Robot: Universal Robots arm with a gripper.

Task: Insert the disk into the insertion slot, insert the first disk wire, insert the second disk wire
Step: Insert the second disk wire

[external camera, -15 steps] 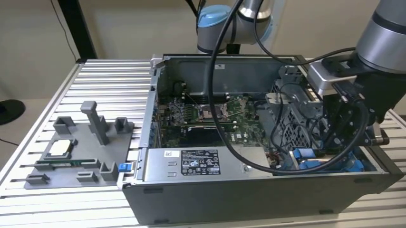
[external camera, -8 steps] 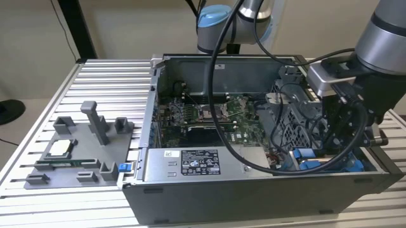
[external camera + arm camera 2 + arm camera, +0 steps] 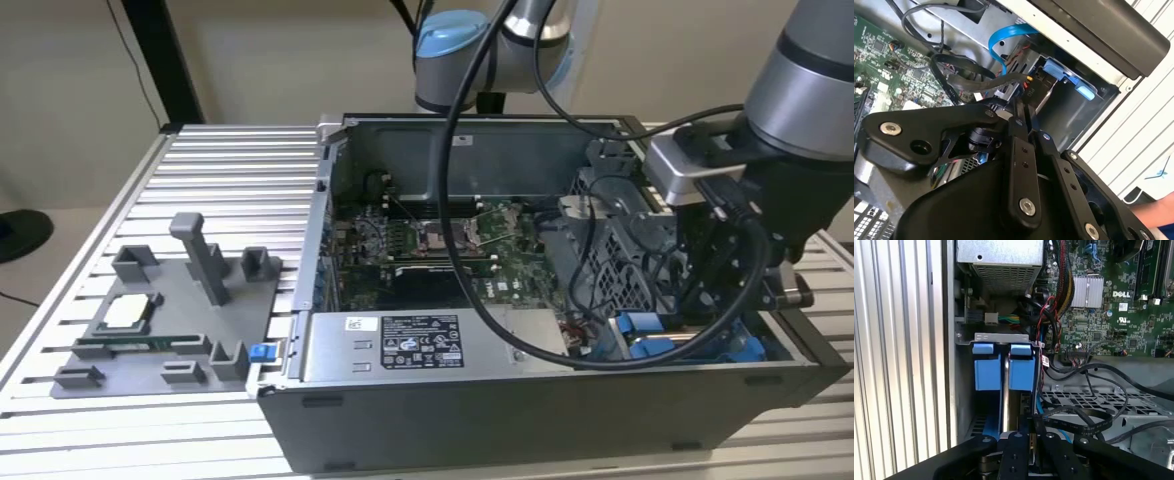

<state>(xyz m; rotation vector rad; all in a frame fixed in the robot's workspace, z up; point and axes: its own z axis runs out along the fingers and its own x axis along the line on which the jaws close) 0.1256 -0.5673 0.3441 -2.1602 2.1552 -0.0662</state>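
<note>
One open computer case (image 3: 534,400) sits on one tabletop (image 3: 227,160), with one grey fixture tray (image 3: 160,330) beside it. Two blue carrier tabs (image 3: 1001,367) stand side by side; one robot arm (image 3: 814,70) reaches in.

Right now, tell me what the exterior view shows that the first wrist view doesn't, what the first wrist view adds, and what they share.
Exterior view alone: the whole open computer case on the slatted table, a grey plastic fixture beside it on the exterior view's left, and the robot arm reaching in.

First wrist view alone: a close look at two blue carrier tabs side by side in the drive bay, with the black hand at the bay and a black flat cable next to it.

Both: the green circuit board and the power-supply box.
</note>
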